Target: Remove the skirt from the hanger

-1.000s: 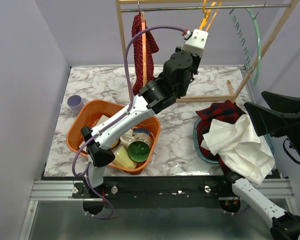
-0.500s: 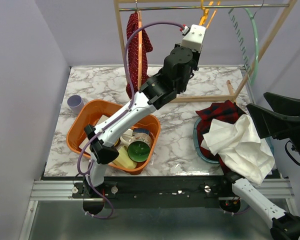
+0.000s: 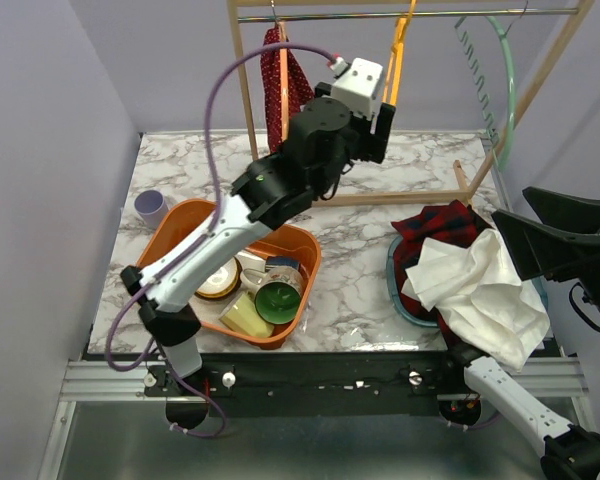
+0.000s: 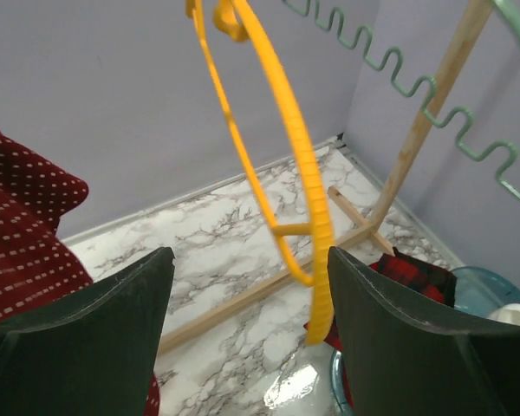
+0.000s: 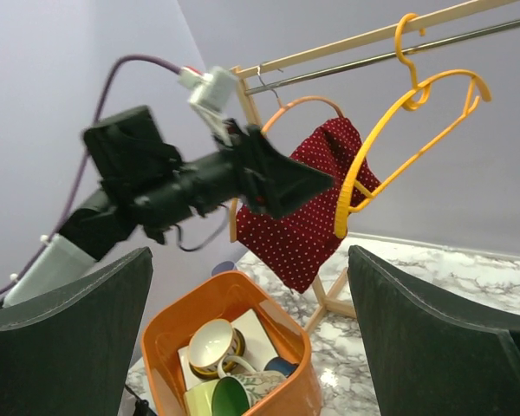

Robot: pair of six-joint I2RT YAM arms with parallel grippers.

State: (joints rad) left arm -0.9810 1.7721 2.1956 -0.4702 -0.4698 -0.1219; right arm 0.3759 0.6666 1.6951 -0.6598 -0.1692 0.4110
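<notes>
Up by the wooden rack (image 3: 245,90) at the back of the bench (image 3: 360,260), my left claw (image 4: 247,342) is spread wide and holds nothing, and the red dotted skirt (image 4: 22,234) hangs straight down on its hanger (image 3: 283,100) just to its left, far from my spread right claw (image 5: 256,347).

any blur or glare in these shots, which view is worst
Right wrist view is worst: the left arm is smeared by motion, though the red skirt beyond it is crisp. Left wrist view: a white glare patch sits on the marble table near the bottom edge. Top view: evenly lit and sharp except for the moving left arm, with no glare.
</notes>
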